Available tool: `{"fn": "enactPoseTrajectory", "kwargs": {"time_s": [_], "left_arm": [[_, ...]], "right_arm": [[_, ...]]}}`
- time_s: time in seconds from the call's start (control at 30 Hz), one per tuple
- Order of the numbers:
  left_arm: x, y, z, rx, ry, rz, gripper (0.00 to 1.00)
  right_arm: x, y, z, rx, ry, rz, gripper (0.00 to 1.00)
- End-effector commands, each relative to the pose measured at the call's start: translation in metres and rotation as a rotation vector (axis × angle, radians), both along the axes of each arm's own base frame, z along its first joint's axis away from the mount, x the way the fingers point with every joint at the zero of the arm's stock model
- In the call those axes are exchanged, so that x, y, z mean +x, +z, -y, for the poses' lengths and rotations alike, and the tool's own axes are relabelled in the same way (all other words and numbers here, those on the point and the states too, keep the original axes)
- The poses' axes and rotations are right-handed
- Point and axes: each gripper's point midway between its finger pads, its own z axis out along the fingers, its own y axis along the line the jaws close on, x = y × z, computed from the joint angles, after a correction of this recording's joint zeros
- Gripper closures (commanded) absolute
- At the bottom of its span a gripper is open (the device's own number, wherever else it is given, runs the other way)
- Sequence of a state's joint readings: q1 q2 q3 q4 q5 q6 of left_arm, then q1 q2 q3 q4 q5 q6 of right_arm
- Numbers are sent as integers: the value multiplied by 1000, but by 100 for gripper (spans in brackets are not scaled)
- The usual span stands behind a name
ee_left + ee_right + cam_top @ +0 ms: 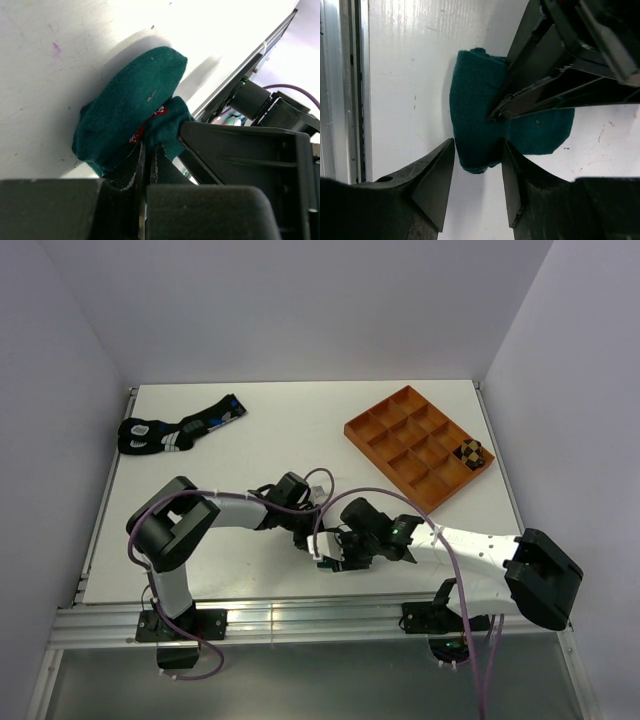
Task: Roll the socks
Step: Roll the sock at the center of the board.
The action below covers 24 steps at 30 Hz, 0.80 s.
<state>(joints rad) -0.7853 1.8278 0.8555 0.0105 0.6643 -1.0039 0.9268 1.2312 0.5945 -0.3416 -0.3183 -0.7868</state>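
I find the left gripper clenched on the bunched teal sock near the desk's near edge. The right gripper is released, straddling the sock's end.

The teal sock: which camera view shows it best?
Left wrist view: the teal sock fills the middle, bunched, red print visible. Right wrist view shows it partly behind the left fingers. In the top view I can make out only a small patch of it.
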Motion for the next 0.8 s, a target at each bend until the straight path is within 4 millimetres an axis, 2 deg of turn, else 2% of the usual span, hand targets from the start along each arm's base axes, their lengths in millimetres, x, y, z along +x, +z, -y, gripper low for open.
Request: {"fn": "enactPoseTrajectory", "kwargs": {"time_s": [0.0, 0.2, 0.3, 0.33, 0.47, 0.5, 0.53, 0.57, 0.6, 0.63, 0.67, 0.7, 0.77], "left_arm": [[-6, -42, -28, 166, 9, -22, 100], [-2, -39, -26, 142, 17, -14, 98], [3, -36, -25, 130, 37, 8, 91], [1, -37, -28, 127, 47, 9, 87], [13, -34, -30, 103, 134, 61, 81], [14, -29, -30, 90, 151, 78, 80], [16, -33, -36, 114, 183, 94, 80], [20, -30, -36, 102, 198, 116, 80], [23, -24, -36, 90, 225, 128, 80], [25, -28, -42, 112, 257, 142, 80], [28, -24, -41, 96, 270, 166, 80], [30, -18, -43, 88, 293, 176, 80], [34, -19, -50, 105, 331, 211, 79]], "right_arm": [[4, -2, -5, -8, 3, 23, 51], [5, -12, -8, -38, -14, -8, 55], [4, -13, -9, -47, -24, -42, 77], [2, -12, -11, -36, -19, -64, 79], [-2, -11, -6, -44, -37, -172, 84], [1, -6, -10, -28, -37, -188, 84], [5, -5, -5, -28, -59, -213, 85], [0, -7, -2, -36, -53, -267, 85], [4, -2, -5, -26, -58, -280, 85], [6, -2, -3, -26, -65, -304, 85], [6, -7, 5, -54, -80, -353, 85], [10, -1, 1, -36, -78, -376, 85], [10, -6, 9, -68, -95, -451, 85]]}}
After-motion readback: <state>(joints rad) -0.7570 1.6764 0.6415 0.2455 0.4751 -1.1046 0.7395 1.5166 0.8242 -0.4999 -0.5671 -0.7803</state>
